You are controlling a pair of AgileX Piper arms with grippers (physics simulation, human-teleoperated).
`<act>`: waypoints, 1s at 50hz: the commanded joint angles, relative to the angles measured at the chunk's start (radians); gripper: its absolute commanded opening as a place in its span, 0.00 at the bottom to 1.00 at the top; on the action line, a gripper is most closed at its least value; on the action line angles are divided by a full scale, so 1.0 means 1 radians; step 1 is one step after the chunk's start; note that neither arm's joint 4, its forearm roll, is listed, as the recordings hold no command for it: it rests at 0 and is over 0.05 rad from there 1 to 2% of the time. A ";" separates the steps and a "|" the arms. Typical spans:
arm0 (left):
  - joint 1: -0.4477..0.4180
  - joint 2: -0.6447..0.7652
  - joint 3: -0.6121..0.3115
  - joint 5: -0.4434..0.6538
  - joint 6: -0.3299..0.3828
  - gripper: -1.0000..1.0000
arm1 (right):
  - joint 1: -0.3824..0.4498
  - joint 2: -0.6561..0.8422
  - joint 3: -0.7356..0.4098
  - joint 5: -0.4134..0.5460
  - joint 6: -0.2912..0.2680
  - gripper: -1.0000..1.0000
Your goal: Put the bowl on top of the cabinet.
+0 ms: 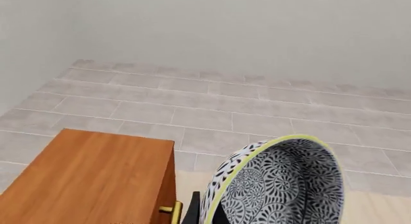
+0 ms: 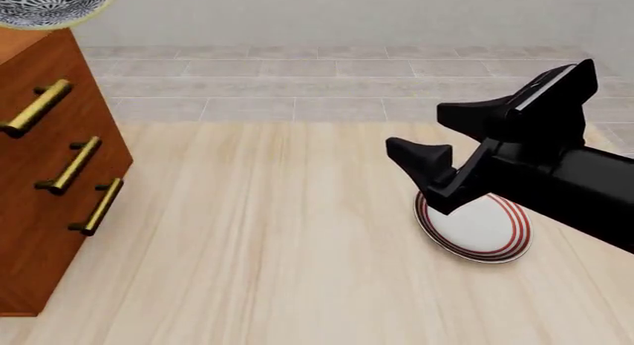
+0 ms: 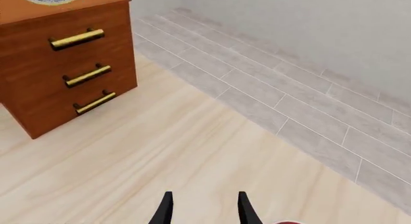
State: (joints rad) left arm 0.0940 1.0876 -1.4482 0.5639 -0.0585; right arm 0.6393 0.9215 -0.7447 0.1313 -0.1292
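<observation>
A tall reddish-brown cabinet (image 2: 44, 174) with three brass handles stands at the table's far left edge. The right gripper (image 3: 203, 209) hovers well to the right of the cabinet, above a red-ringed plate (image 2: 480, 230), its fingers parted and holding nothing. The black-and-white bowl (image 1: 282, 185) is up at the cabinet's top, tilted on edge in the left wrist view. The left gripper probably pinches its rim, though the fingers are barely visible. The bowl is likely rigid, glazed, slippery and breakable; the rim is the natural hold.
</observation>
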 commanded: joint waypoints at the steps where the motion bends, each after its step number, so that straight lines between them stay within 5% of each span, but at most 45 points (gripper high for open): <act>1: 0.070 0.010 -0.055 0.028 -0.093 0.00 | 0.004 -0.001 0.001 0.001 -0.001 1.00; 32: 0.314 0.034 0.007 -0.062 -0.291 0.00 | 0.007 0.008 0.006 -0.006 0.002 1.00; 50: 0.370 0.053 0.070 -0.123 -0.372 0.00 | 0.008 0.006 0.007 -0.005 0.003 1.00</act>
State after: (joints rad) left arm 0.4280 1.1338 -1.4038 0.4725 -0.3906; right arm 0.6467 0.9276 -0.7389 0.1264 -0.1267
